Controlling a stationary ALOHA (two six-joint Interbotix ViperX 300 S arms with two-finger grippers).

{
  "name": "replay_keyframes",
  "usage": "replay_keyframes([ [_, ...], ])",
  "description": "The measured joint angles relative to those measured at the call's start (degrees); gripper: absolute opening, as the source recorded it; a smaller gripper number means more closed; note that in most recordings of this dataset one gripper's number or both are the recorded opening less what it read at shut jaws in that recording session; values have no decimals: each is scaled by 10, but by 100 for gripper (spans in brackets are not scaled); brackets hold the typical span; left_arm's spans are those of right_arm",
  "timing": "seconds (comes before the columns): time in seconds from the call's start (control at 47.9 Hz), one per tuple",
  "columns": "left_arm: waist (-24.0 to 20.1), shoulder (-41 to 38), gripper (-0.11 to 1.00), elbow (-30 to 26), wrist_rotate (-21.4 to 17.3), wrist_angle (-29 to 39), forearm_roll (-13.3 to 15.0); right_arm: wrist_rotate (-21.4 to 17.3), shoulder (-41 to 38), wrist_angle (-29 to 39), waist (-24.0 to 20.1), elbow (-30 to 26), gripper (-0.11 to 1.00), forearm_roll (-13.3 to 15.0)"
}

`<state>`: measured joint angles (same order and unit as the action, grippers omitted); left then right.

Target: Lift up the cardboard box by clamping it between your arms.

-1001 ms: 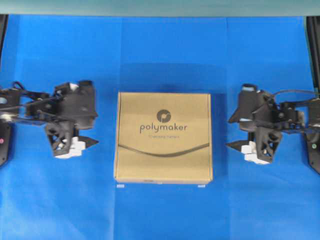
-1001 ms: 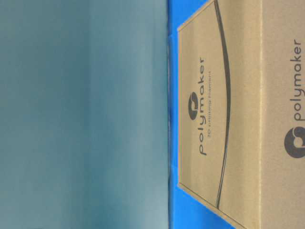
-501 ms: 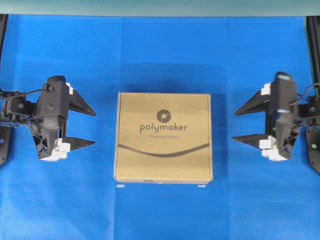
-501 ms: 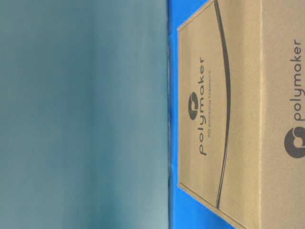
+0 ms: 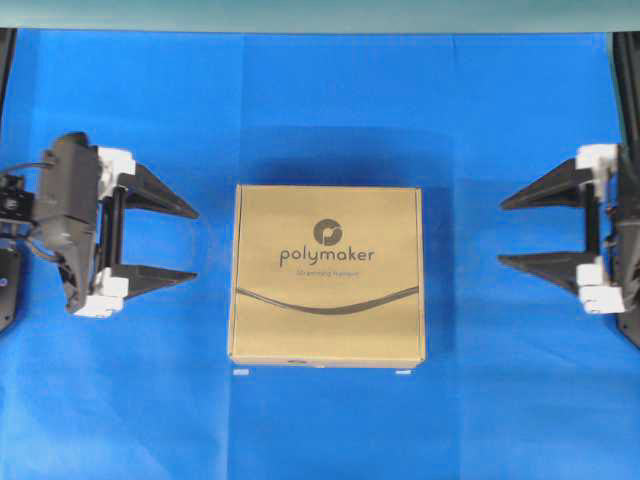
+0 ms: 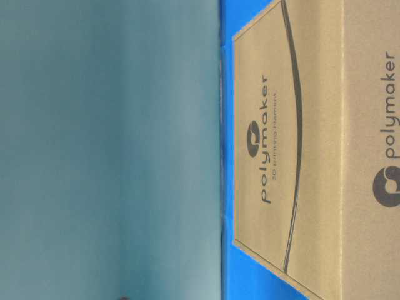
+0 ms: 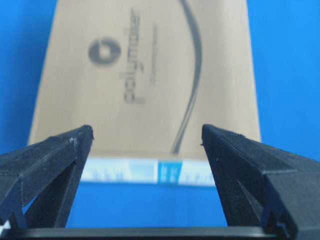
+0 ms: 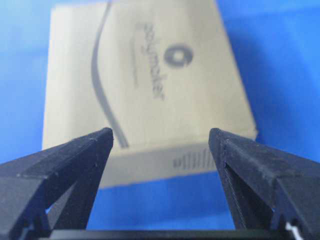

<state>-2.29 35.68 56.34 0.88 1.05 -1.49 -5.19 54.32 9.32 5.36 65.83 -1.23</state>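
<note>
The flat brown cardboard box [image 5: 327,275] with the "polymaker" logo lies flat on the blue table, centred. It also shows in the table-level view [image 6: 312,150], the left wrist view [image 7: 145,75] and the right wrist view [image 8: 142,85]. My left gripper [image 5: 190,243] is open and empty, its fingertips pointing at the box's left side with a small gap. My right gripper [image 5: 505,232] is open and empty, farther off the box's right side. Both show wide open in the left wrist view [image 7: 147,135] and the right wrist view [image 8: 161,137].
The blue cloth [image 5: 320,110] covers the table. A grey-green wall [image 6: 106,150] stands at the back. Dark frame posts [image 5: 625,80] flank the far corners. Two small white tabs [image 5: 240,373] lie by the box's front edge.
Both arms have drawn outward from the box and turned their wrists so both fingers lie level, pointing at the box. The box has not moved.
</note>
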Motion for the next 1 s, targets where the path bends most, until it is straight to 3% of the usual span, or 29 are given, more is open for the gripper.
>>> replay_keyframes([
  [0.313, 1, 31, 86, 11, -6, -25, 0, -1, 63, 8, 11, 13, 99, 0],
  [1.001, 1, 40, 85, 15, 0, -41, 2, -1, 76, 7, 12, 22, 99, 0],
])
